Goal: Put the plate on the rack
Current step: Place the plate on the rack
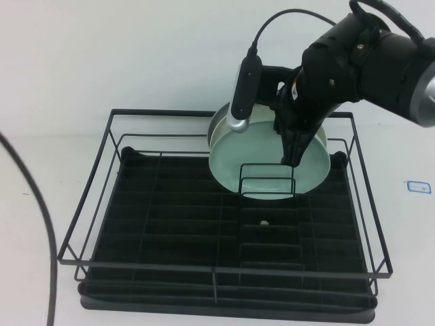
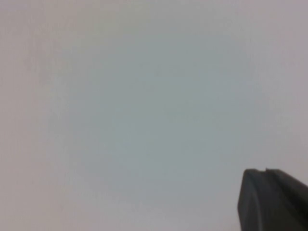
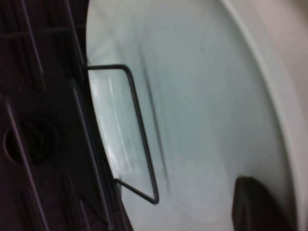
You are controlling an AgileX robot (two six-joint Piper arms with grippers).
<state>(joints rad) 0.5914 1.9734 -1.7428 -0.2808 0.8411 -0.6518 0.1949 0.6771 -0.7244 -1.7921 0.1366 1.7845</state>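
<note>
The mint-green plate (image 1: 265,156) stands on edge at the back right of the black wire rack (image 1: 224,272), just behind a small upright wire divider (image 1: 268,180). My right gripper (image 1: 293,153) reaches down from the upper right and is shut on the plate's upper right rim, one finger lying on its front face. In the right wrist view the plate (image 3: 202,110) fills the picture, with the divider (image 3: 139,130) and the ribbed tray base (image 3: 38,144) beside it and my right gripper (image 3: 260,207) on its face. My left gripper (image 2: 272,202) shows only in the left wrist view, over a blank pale surface.
A paler greyish rim (image 1: 216,129) shows behind the plate's left edge. A black cable (image 1: 41,224) curves over the table left of the rack. A small white label (image 1: 418,185) lies on the table to the right. The rack's front and left slots hold nothing.
</note>
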